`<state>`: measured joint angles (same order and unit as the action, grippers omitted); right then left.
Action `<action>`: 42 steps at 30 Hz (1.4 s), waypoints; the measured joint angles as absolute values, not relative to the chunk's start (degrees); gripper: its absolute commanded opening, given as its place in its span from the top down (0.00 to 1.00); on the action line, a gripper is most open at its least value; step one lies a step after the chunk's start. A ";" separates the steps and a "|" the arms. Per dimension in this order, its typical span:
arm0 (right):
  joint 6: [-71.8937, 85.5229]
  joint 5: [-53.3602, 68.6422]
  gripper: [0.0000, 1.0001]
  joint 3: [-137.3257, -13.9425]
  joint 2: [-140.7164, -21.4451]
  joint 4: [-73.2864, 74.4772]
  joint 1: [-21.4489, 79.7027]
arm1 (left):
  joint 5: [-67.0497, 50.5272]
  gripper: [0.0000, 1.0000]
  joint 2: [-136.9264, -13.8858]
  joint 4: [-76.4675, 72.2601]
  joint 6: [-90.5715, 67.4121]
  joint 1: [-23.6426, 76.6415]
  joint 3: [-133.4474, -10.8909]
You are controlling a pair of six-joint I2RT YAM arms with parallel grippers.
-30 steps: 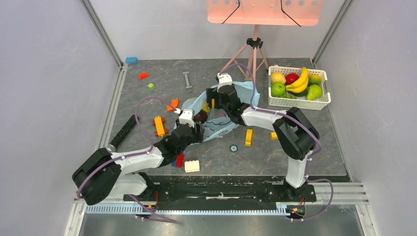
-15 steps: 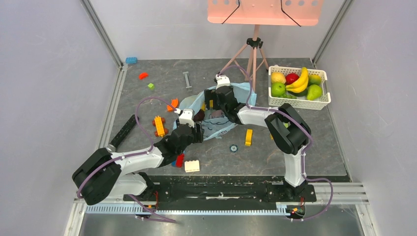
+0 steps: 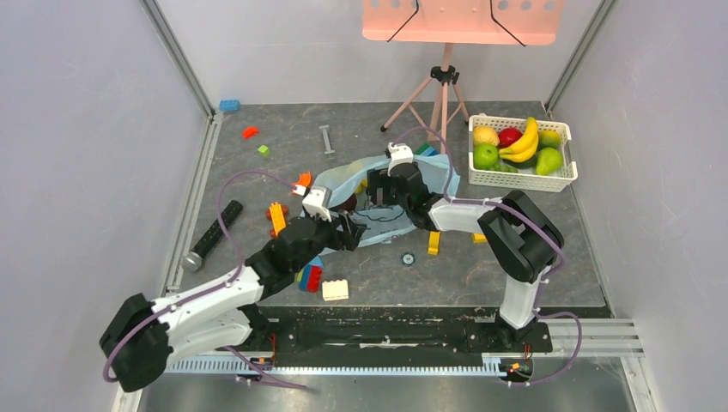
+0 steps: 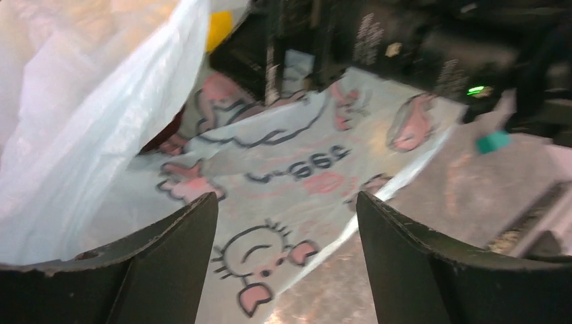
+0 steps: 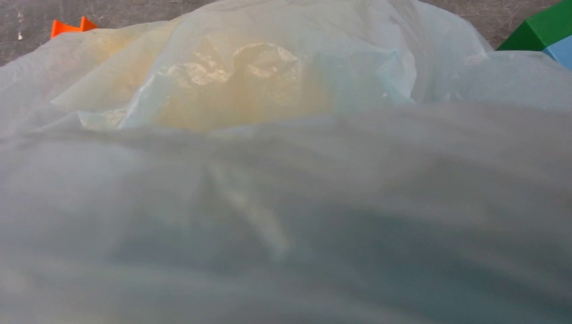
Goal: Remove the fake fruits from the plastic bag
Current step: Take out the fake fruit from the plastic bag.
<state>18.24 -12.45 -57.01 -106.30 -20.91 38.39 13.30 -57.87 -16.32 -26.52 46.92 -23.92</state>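
Your left gripper [image 4: 284, 202] hovers, jaws apart, over the printed side of the plastic bag [image 4: 303, 169]. The maroon fruit [image 4: 165, 135] lies just left of it under the lifted flap, likely nearer this arm. Your right gripper [image 3: 379, 190] is pressed into plastic, its jaws wide open.

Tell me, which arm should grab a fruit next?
Probably left. The left gripper is open, facing the plastic bag where a dark maroon fruit peeks out; the right wrist view shows mostly plastic.
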 measured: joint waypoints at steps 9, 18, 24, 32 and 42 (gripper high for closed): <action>18.17 -9.69 0.03 -53.67 -103.96 -23.11 38.39 | 4.40 0.17 -47.44 -6.63 -30.02 47.00 -30.13; 17.28 -1.04 0.04 -48.77 -101.01 -27.68 39.77 | 2.74 0.16 -45.74 -0.95 -30.28 47.00 -37.17; 14.06 -1.21 0.02 -49.50 -100.14 -29.08 44.88 | 3.07 0.16 -45.15 2.07 -29.78 47.00 -40.49; 12.38 -4.84 0.02 -56.47 -103.09 -28.67 47.53 | 4.40 0.15 -43.51 4.40 -29.34 47.00 -41.08; 12.29 -7.49 0.02 -59.16 -108.77 -29.23 48.77 | 4.86 0.15 -41.71 4.71 -29.32 47.00 -41.08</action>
<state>12.29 -7.49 -59.16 -108.77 -29.23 48.77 4.86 -41.71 4.71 -29.32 47.00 -41.08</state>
